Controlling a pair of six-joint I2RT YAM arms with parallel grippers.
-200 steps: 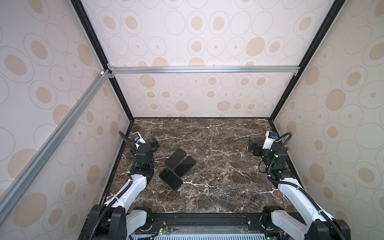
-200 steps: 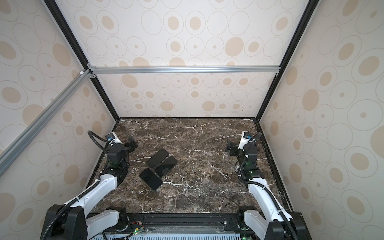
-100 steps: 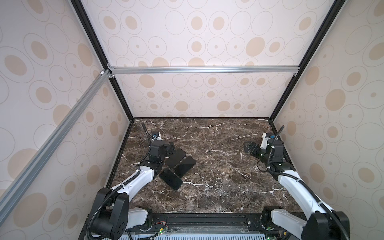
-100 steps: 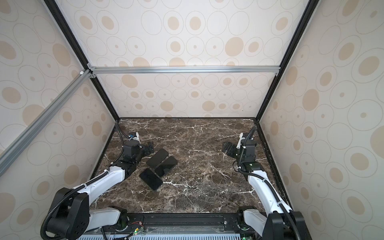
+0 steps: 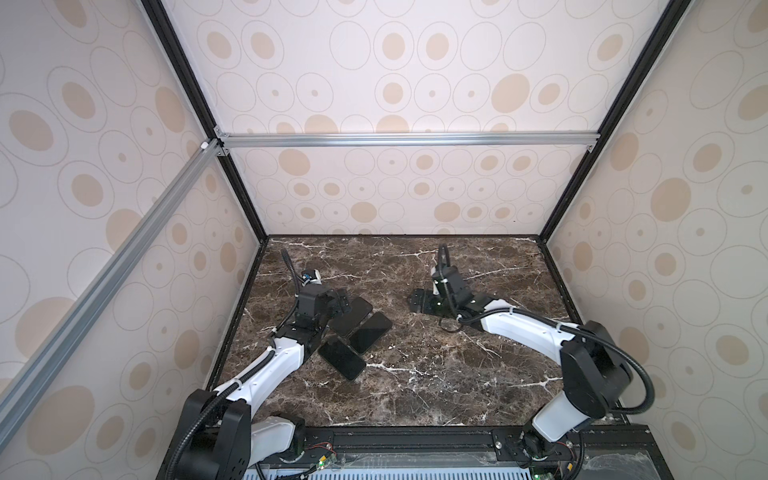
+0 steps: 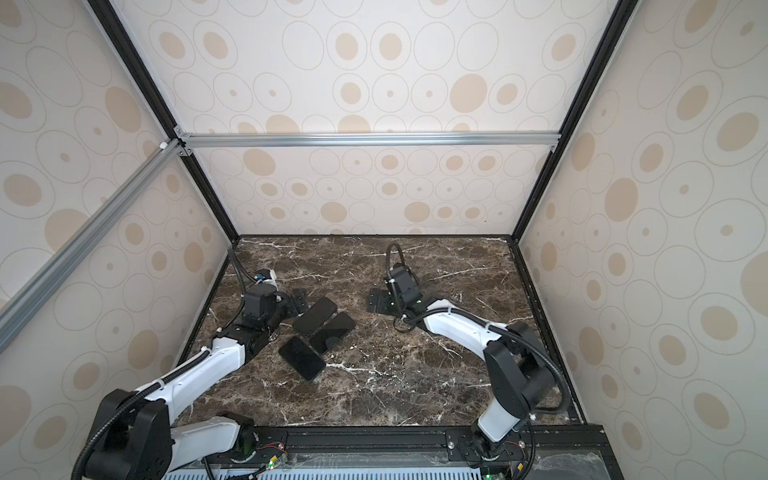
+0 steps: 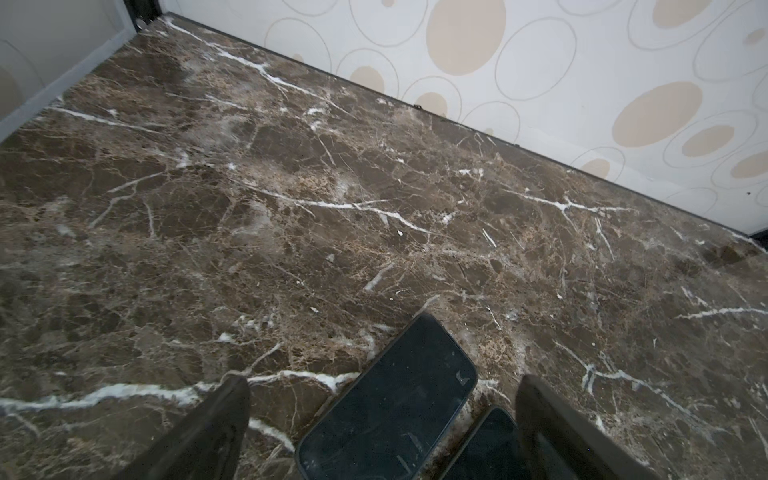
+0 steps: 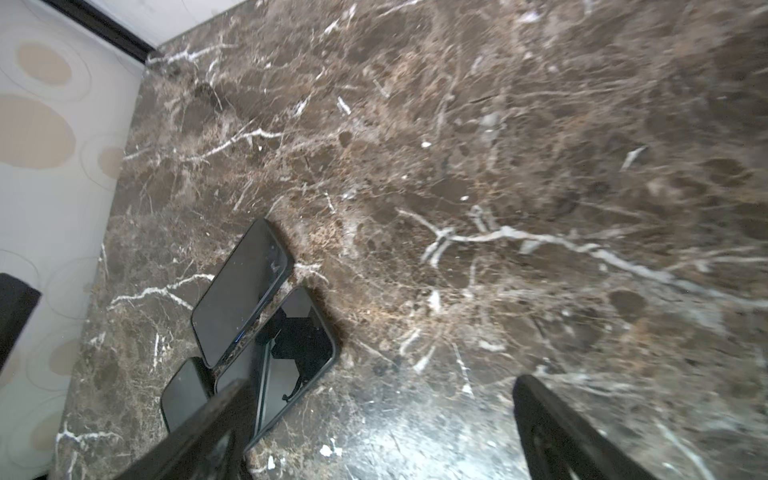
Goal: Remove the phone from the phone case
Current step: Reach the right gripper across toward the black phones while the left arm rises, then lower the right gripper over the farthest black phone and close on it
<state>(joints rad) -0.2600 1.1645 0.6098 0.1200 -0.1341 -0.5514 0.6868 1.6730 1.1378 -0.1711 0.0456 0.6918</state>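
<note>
Three dark phones (image 5: pixel 370 332) lie clustered on the tabletop (image 5: pixel 436 386) — any case around them is indistinguishable; left pincer (image 5: pixel 343 303) gapes wide at the farthest one; right pincer (image 5: pixel 417 304) — wide, empty, well apart.

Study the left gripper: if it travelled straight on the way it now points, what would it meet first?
Most likely the dark phone lying in line between the open fingers of the left gripper, the farthest back of the three. Its height is hard to judge; beyond it is marble tabletop.
</note>
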